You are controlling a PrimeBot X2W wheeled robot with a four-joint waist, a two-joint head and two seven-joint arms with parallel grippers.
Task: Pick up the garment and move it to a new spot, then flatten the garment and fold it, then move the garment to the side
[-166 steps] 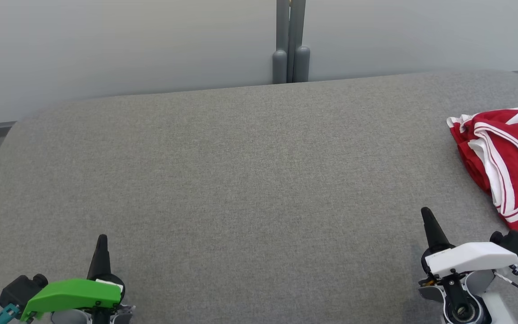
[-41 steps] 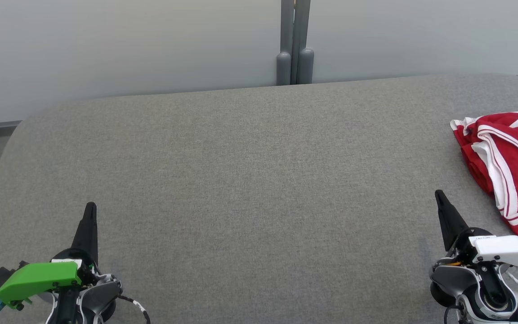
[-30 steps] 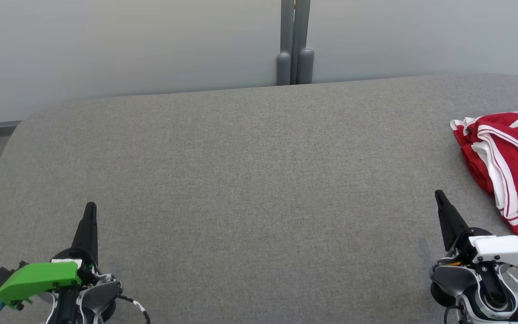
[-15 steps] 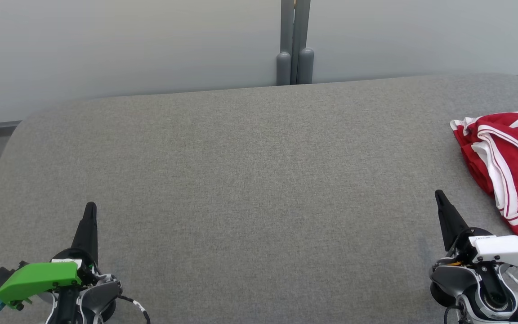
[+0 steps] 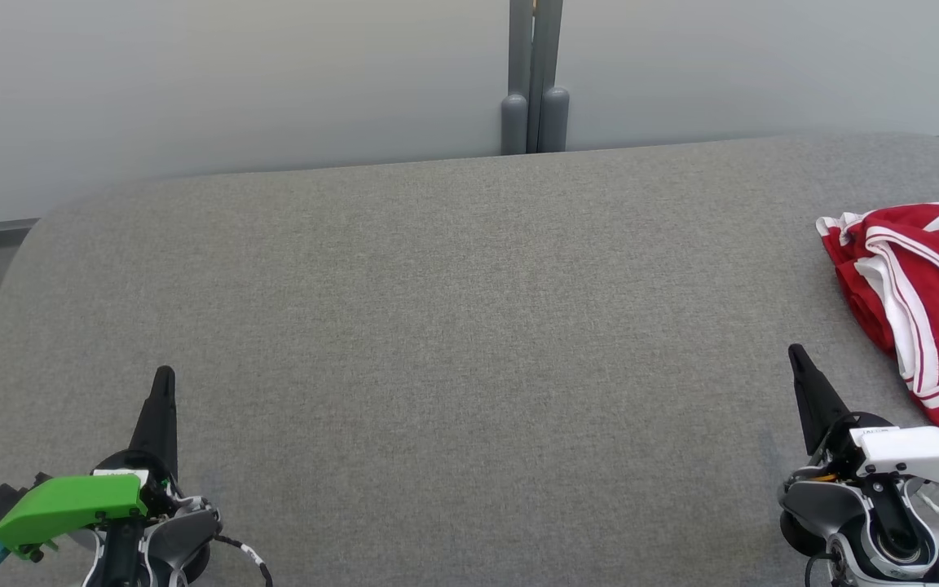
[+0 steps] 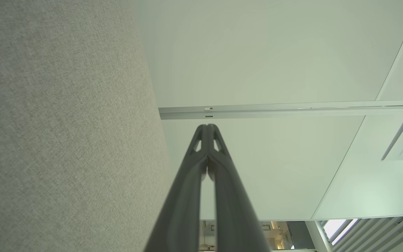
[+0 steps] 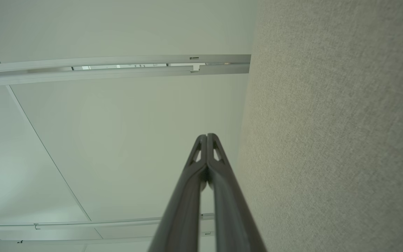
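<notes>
Grey fabric-covered worktop [image 5: 469, 326], rounded far corners, wide bare middle. Pale wall panels [image 5: 233, 81] behind its far edge, with a grey post [image 5: 535, 81] rising at the middle of that edge.

Garment [image 5: 918, 293]: red cloth with white bands and thin white stripes, folded into a compact bundle. It lies at the worktop's right edge, between the far right corner and the near one, and is partly cut off by the picture's side. It rests on the fabric, and nothing grips it.

Left gripper [image 5: 163, 375]: near the worktop's near left corner, dark fingers pointing toward the far edge, green cover [image 5: 70, 505] on the wrist behind them. In the left wrist view the left gripper [image 6: 207, 126] has its two fingers pressed together to the tips, with nothing between them. Worktop fabric runs along one side of that view, wall panels and a metal rail [image 6: 257, 111] on the other.

Right gripper [image 5: 795, 352]: near the near right corner, white cover [image 5: 918, 452] behind the fingers. The garment lies just beyond it toward the right edge, near but apart from the fingers. In the right wrist view the right gripper [image 7: 206, 135] is likewise closed tip to tip and empty.
</notes>
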